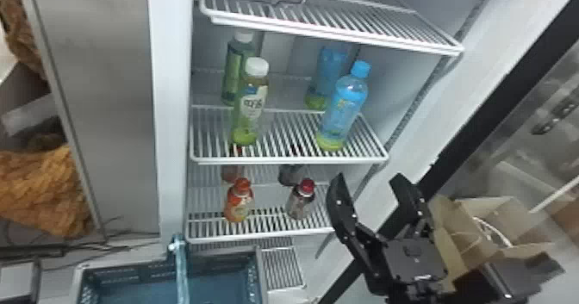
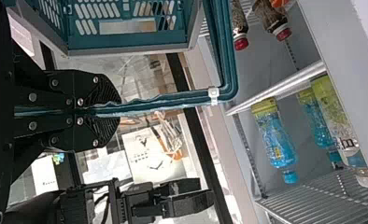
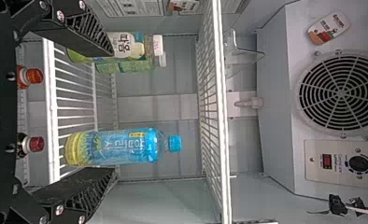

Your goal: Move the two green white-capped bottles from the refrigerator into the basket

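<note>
The refrigerator (image 1: 172,109) fills the middle of the head view. At bottom left is the blue basket (image 1: 129,262), its handle (image 1: 181,268) raised. In the left wrist view, the left gripper (image 2: 118,111) has its fingers closed on that handle. The upper shelf (image 1: 336,34) spans the top, above the middle shelf (image 1: 293,160) and lower shelf (image 1: 263,237). At lower right, the right gripper (image 1: 368,178) holds its fingers wide apart, with a cardboard box (image 1: 487,204) to its right.

A blue-capped bottle (image 1: 344,100) stands on the middle shelf's right half. On its left half stands a green white-capped bottle (image 1: 250,109). Just behind it is a second green white-capped shape (image 1: 231,70); whether that is a bottle or a reflection I cannot tell. Smaller and below, on the lower shelf, are an orange-capped bottle (image 1: 239,204) at left and a red-capped bottle (image 1: 299,204) at right.
</note>
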Action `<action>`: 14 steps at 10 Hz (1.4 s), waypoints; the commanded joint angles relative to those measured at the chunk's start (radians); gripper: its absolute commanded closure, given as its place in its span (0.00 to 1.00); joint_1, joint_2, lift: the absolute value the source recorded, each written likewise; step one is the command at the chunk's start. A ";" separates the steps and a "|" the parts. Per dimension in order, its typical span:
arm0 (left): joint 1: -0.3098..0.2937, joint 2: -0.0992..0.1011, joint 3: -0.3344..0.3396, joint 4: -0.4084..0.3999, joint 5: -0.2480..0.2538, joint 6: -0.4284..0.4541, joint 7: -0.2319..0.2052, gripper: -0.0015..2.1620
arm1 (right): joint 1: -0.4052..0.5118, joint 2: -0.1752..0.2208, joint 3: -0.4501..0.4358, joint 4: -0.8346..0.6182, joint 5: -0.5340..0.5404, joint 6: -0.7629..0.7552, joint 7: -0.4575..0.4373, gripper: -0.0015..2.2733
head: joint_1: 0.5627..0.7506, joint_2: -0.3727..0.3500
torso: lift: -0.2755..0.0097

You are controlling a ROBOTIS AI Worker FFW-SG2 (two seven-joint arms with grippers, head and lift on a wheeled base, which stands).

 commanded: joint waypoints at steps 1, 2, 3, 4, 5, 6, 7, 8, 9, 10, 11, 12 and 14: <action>0.000 0.000 0.001 0.000 0.000 0.000 0.000 0.56 | -0.001 0.000 0.001 0.000 0.000 0.000 0.001 0.07 | 0.70 0.03 | 0.95; 0.003 0.000 0.001 0.000 0.000 0.000 0.000 0.56 | -0.001 0.000 -0.001 0.000 0.000 0.000 0.001 0.07 | 0.70 0.03 | 0.95; 0.003 0.000 0.001 0.000 0.000 0.000 0.000 0.56 | -0.001 0.000 0.001 0.000 0.000 0.000 0.001 0.07 | 0.70 0.03 | 0.95; 0.003 0.000 0.003 0.000 0.000 0.000 0.000 0.56 | -0.001 0.000 0.001 0.003 0.000 0.000 0.001 0.07 | 0.70 0.03 | 0.95; 0.005 0.000 0.003 0.000 0.000 0.000 0.000 0.56 | -0.001 0.000 0.001 0.003 0.000 0.000 0.003 0.07 | 0.70 0.03 | 0.95; 0.005 0.000 0.003 0.000 0.000 0.000 0.000 0.56 | -0.001 0.000 0.001 0.003 0.000 0.000 0.003 0.07 | 0.70 0.03 | 0.95; 0.005 0.000 0.003 0.000 0.000 0.000 0.000 0.56 | -0.006 0.000 0.001 0.008 -0.002 0.000 0.003 0.07 | 0.70 0.03 | 0.95; 0.005 -0.002 0.003 0.000 0.000 0.000 0.000 0.56 | -0.016 0.000 -0.001 0.020 -0.002 0.000 0.007 0.07 | 0.70 0.03 | 0.95; 0.007 -0.002 0.005 0.000 0.002 0.000 0.000 0.56 | -0.038 0.000 -0.003 0.042 -0.002 0.000 0.023 0.07 | 0.70 0.03 | 0.95; 0.007 -0.002 0.005 0.000 0.002 0.000 0.000 0.56 | -0.063 0.000 -0.007 0.067 -0.002 0.000 0.040 0.07 | 0.70 0.03 | 0.95; 0.007 -0.002 0.007 0.000 0.002 0.000 0.000 0.56 | -0.087 0.000 -0.011 0.091 0.002 0.000 0.053 0.07 | 0.70 0.03 | 0.95; 0.010 -0.003 0.009 0.000 0.004 0.000 0.000 0.56 | -0.109 0.000 -0.011 0.113 0.006 0.000 0.063 0.07 | 0.70 0.03 | 0.95; 0.010 -0.003 0.011 0.000 0.004 -0.002 0.000 0.56 | -0.178 0.000 -0.015 0.184 0.016 -0.010 0.100 0.07 | 0.70 0.03 | 0.95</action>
